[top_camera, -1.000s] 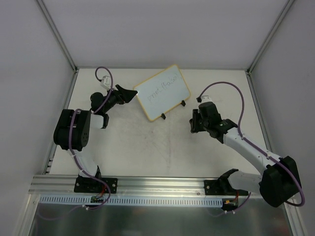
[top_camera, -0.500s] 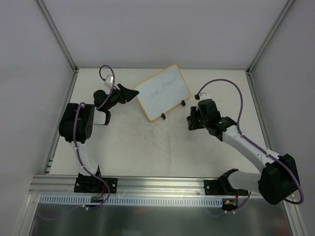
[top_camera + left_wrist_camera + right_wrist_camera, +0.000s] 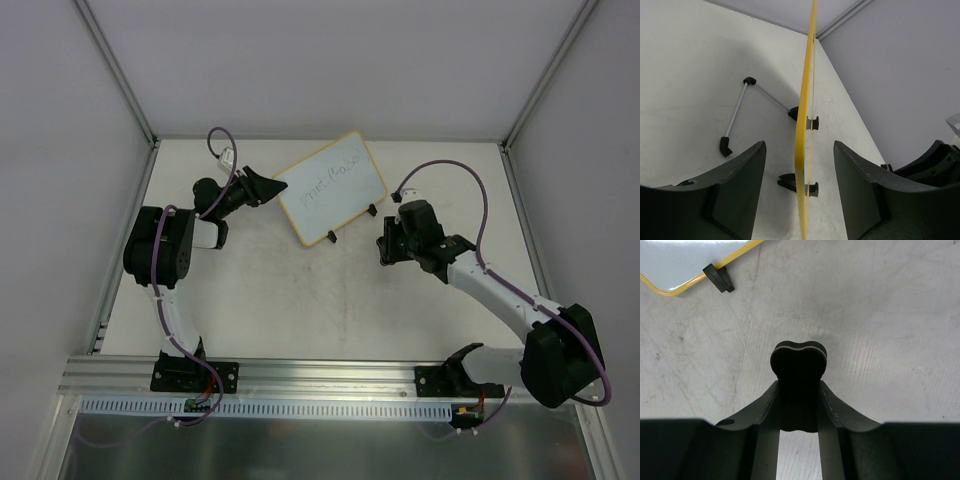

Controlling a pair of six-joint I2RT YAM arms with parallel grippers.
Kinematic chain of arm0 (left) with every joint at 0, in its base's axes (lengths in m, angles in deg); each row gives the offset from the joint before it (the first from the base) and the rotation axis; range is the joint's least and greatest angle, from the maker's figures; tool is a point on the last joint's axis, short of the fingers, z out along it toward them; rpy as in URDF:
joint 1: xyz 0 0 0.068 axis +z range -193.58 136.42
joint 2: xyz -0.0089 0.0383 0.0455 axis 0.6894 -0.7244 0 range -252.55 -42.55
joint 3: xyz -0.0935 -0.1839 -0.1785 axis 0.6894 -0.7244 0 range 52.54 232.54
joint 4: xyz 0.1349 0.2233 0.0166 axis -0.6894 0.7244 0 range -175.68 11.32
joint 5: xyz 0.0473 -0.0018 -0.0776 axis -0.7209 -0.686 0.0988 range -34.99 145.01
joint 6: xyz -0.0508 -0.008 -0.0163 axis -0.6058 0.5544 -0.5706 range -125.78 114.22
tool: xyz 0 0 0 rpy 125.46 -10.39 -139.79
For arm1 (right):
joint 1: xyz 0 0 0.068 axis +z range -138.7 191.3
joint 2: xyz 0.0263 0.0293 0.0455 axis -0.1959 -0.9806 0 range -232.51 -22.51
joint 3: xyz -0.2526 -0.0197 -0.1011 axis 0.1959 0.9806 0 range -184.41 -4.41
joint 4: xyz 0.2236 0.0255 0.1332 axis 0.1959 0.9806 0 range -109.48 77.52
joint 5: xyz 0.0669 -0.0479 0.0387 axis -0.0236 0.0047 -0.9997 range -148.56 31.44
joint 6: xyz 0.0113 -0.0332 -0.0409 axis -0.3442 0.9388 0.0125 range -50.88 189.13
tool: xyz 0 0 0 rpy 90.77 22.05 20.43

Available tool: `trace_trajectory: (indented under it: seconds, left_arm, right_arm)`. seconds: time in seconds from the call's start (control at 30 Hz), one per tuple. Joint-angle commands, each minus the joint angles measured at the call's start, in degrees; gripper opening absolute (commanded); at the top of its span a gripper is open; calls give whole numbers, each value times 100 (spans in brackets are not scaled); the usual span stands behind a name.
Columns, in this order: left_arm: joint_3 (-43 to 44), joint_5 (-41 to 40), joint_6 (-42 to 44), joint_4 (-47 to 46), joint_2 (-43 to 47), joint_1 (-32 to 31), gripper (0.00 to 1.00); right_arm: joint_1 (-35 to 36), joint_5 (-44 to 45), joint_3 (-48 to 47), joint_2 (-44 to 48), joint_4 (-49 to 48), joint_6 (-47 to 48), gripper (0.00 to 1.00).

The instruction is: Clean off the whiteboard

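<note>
Beside the whiteboard [image 3: 330, 190], left fingers [image 3: 730, 195] straddle its edge, partly open; right fingers [image 3: 757, 412], angled down, pinch seemingly an eraser [image 3: 799, 360].

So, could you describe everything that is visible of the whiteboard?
The whiteboard is small, rectangular and white, with a thin yellow frame, rounded corners and dark handwriting. It stands on two black clip feet at the far middle of the table, turned diagonally. The left gripper straddles its left edge, with a gap on each side, not touching it.
</note>
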Motion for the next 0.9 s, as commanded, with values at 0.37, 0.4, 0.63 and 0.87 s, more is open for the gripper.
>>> trace_trajectory:
  seconds: [0.37,0.4,0.63,0.87]
  left_arm:
    - [399,166,114,-974,-76,-252,21]
    - [399,166,114,-982,-85,-252,21]
    - [302,131,193,-1000,-111,-296,20]
    - [355,218,158,-1096,-226,-296,0]
  right_arm:
    - [70,-172,-678,-333,-371,138,0]
    - [61,-198,-714,-386,-380,156,1]
    - [114,-453,-1135,-798,-679,374,0]
    - [325,-849,-1497,-1353,-1319,824,0]
